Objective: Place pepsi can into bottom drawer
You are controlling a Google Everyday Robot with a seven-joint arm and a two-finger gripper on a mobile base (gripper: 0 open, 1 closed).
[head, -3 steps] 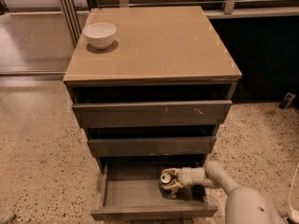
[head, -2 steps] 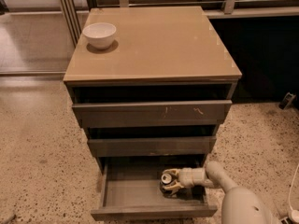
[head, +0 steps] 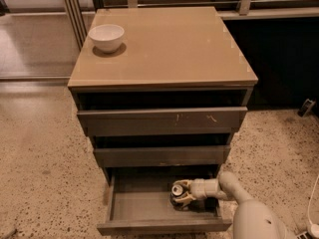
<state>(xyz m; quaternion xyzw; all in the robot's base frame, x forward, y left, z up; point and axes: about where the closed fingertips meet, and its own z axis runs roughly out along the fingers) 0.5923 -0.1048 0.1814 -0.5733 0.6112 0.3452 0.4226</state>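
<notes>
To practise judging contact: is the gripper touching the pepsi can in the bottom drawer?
Touching. The camera view shows the gripper inside the bottom drawer, its fingers loosely around the pepsi can.

I see glossy cabinet top [head: 164, 44], matt bottom drawer [head: 164, 226]; inside it smooth cream gripper [head: 181, 193] releases shiny-topped pepsi can [head: 177, 189].
</notes>
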